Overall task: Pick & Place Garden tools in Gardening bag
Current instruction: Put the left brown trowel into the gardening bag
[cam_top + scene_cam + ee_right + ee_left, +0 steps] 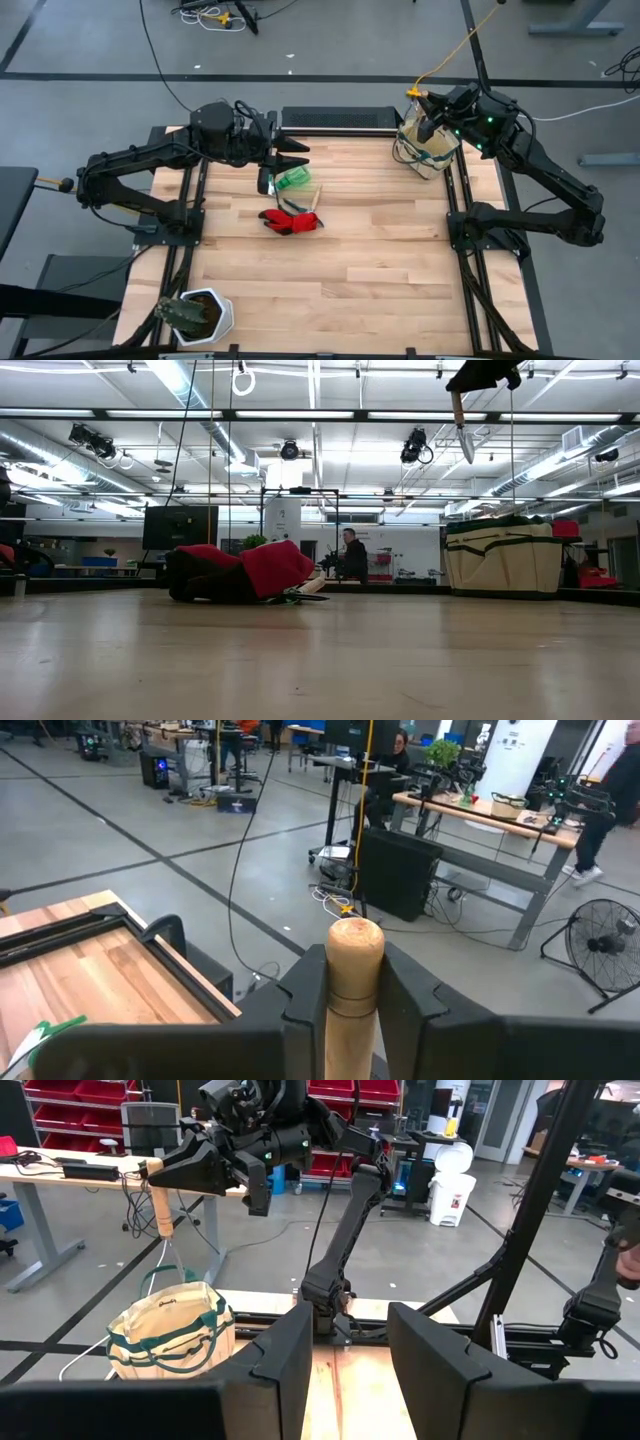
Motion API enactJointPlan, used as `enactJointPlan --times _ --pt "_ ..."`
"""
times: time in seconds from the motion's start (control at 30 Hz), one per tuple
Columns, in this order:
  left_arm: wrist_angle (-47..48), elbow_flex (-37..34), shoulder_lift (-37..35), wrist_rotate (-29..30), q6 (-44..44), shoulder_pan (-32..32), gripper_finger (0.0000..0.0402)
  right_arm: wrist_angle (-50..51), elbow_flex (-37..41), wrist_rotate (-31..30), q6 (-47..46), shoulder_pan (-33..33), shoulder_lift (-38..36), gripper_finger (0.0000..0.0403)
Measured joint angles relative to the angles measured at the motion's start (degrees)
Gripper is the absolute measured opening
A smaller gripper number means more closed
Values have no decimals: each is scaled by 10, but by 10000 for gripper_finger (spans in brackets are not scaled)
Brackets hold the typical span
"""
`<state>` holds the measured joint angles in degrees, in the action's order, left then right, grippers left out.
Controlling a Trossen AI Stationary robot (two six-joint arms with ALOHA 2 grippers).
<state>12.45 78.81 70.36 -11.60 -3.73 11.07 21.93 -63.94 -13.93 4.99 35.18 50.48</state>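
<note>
The beige gardening bag (428,148) with green trim stands at the table's far right corner; it also shows in the low view (503,558) and the left wrist view (170,1335). My right gripper (432,112) is above it, shut on a wooden-handled metal hand tool (461,422). My left gripper (298,155) is open and empty, raised just beyond the translucent green watering vessel (293,179). A red glove (290,221) lies on the table at mid left, and a slim wooden-handled tool (316,196) lies beside it. My right gripper pinches the tool's wooden handle (352,988) between its two fingers, below the handle's rounded free end. The fingers come level from the table's right side and lie across the handle. The tool hangs upright with its metal blade (467,448) down, clear above the bag's open top.
A white pot with a dark plant (197,315) stands at the near left corner. Black frame rails (462,200) run along the table's left and right sides. Bare wood (380,250) lies between the glove and the bag. A person (351,555) is far behind the table.
</note>
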Motion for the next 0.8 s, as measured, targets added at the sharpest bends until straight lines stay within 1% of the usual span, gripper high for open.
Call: enactJointPlan --times 0.13,0.33,0.5,0.63,0.8 --pt "0 0 0 0 0 0 138 0 0 1 0 0 0 61" --pt "0 0 0 0 0 0 138 0 0 36 -15 0 0 61" --pt "0 0 0 0 0 0 138 0 0 112 -32 0 0 61" --pt "0 0 0 0 0 0 138 0 0 114 -33 -3 0 61" --pt "0 0 0 0 0 0 138 0 0 98 -30 -8 0 61"
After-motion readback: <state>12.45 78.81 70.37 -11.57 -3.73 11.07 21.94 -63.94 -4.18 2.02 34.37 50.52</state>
